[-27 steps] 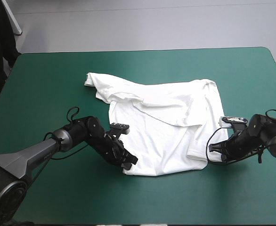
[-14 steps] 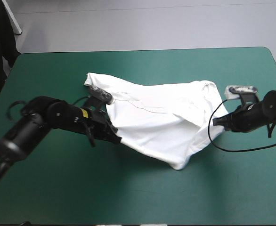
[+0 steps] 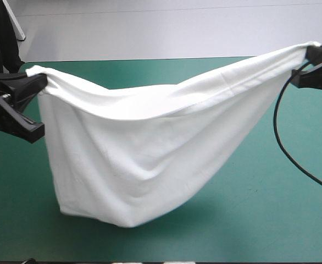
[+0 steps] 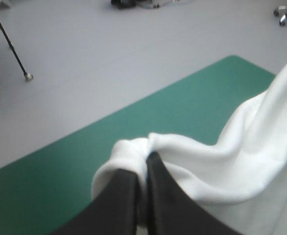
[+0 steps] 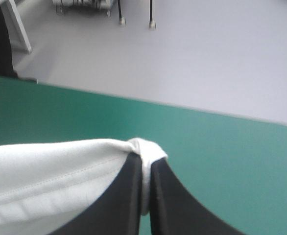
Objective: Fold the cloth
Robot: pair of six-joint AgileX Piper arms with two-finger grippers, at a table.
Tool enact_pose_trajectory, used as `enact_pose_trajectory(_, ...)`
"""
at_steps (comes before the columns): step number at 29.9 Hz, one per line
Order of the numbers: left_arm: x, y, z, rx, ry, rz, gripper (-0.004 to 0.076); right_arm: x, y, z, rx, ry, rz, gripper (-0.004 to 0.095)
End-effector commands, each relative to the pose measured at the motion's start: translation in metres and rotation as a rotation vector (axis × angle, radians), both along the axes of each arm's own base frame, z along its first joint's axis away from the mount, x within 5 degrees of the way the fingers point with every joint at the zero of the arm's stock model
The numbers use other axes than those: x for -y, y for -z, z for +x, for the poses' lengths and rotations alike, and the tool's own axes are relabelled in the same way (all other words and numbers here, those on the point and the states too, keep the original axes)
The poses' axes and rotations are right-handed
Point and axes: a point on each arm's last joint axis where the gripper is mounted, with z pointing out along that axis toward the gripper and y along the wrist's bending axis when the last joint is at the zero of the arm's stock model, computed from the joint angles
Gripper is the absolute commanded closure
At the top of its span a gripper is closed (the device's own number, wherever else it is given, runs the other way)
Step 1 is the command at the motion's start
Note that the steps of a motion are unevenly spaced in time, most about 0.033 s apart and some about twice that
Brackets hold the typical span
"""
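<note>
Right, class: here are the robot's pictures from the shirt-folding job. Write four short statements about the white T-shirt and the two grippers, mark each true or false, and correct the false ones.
1. The white short-sleeved T-shirt hangs between the left gripper and the right gripper. True.
2. The left gripper stands wide open. False: its black fingers are shut on the T-shirt.
3. The T-shirt lies spread flat. False: it sags in the air over the teal-green table cover.
4. The right gripper pinches a bunched bit of the T-shirt. True.

The hanging T-shirt (image 3: 150, 154) blocks the middle; teal-green cover (image 3: 293, 220) around lies bare
</note>
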Motion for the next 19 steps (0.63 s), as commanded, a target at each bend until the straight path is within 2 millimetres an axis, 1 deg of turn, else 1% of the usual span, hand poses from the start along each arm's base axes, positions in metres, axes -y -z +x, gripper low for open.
enact_pose_trajectory(1, -0.01, -0.018, -0.021, 0.067, 0.019, -0.039, 0.0733, 0.001, -0.043, -0.049, 0.268, 0.029, 0.007, 0.0925)
enact_pose_trajectory(2, -0.012, -0.023, -0.027, 0.089, 0.032, -0.059, 0.0733, 0.001, -0.05, -0.061, 0.316, 0.032, 0.005, 0.0925)
enact_pose_trajectory(4, -0.013, -0.029, -0.037, 0.11, 0.073, -0.096, 0.0733, 0.001, -0.058, -0.08, 0.375, 0.038, 0.0, 0.0925)
enact_pose_trajectory(5, -0.014, -0.034, -0.045, 0.128, 0.109, -0.125, 0.0733, 0.0, -0.062, -0.093, 0.414, 0.041, 0.0, 0.0925)
enact_pose_trajectory(7, -0.013, -0.041, -0.058, 0.151, 0.181, -0.169, 0.0733, 0.0, -0.066, -0.109, 0.461, 0.043, -0.002, 0.0925)
enact_pose_trajectory(8, -0.012, -0.044, -0.065, 0.161, 0.227, -0.192, 0.0733, 0.0, -0.067, -0.121, 0.492, 0.044, -0.001, 0.0925)
enact_pose_trajectory(11, -0.012, -0.05, -0.078, 0.181, 0.303, -0.236, 0.0733, 0.0, -0.068, -0.145, 0.539, 0.056, -0.009, 0.0925)
enact_pose_trajectory(15, -0.008, -0.05, -0.081, 0.156, 0.36, -0.264, 0.0733, 0.0, -0.068, -0.167, 0.592, 0.067, -0.013, 0.0925)
enact_pose_trajectory(17, -0.007, -0.049, -0.078, 0.15, 0.349, -0.257, 0.0733, 0.001, -0.069, -0.171, 0.608, 0.071, -0.013, 0.0925)
enact_pose_trajectory(19, -0.008, -0.047, -0.07, 0.146, 0.301, -0.233, 0.0733, 0.001, -0.069, -0.169, 0.611, 0.073, -0.012, 0.0925)
